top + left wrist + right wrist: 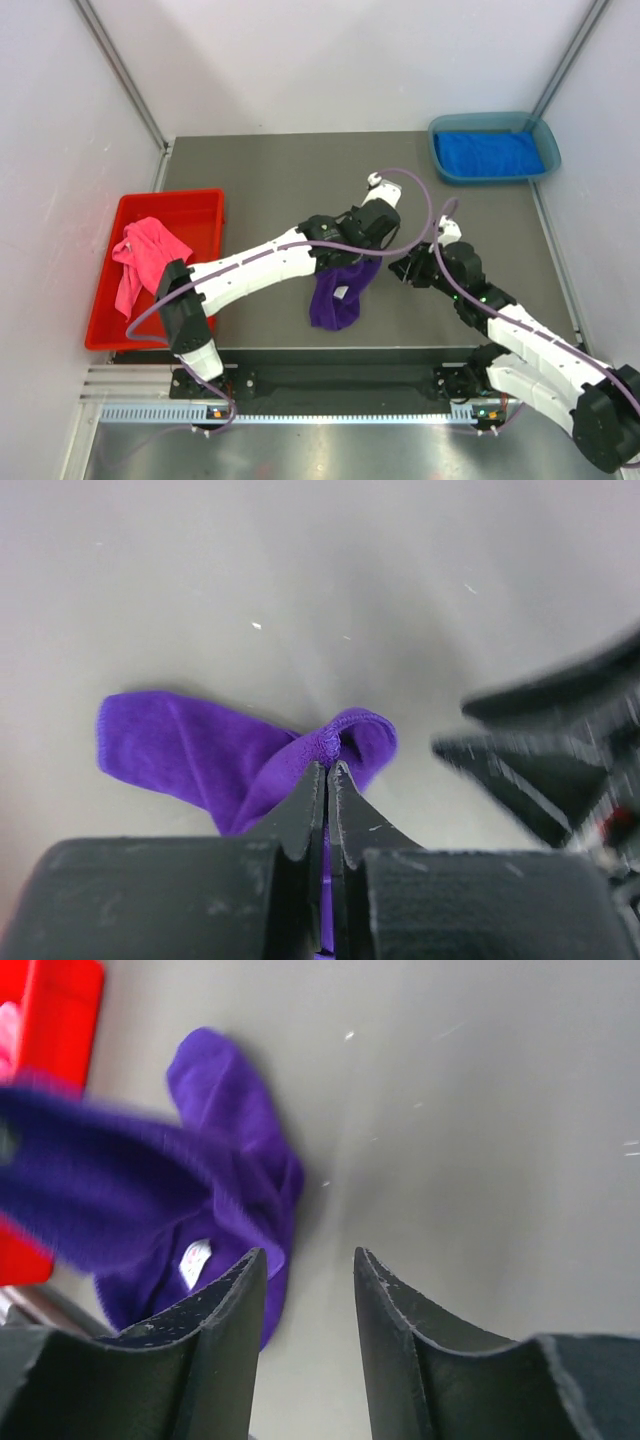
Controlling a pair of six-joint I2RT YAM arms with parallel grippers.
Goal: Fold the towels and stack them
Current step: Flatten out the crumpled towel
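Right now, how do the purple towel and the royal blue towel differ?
The purple towel is bunched and uneven; the royal blue towel lies flat and neat. The purple one is pinched in the shut left pincer; the blue one sits untouched in the teal tray at the far right corner. Both are plain, soft cloths.

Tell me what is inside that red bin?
A crumpled pink towel lies in the red bin, toward its left side; the floor elsewhere is bare. Anything beneath the towel is hidden, and the left arm covers the near right corner.
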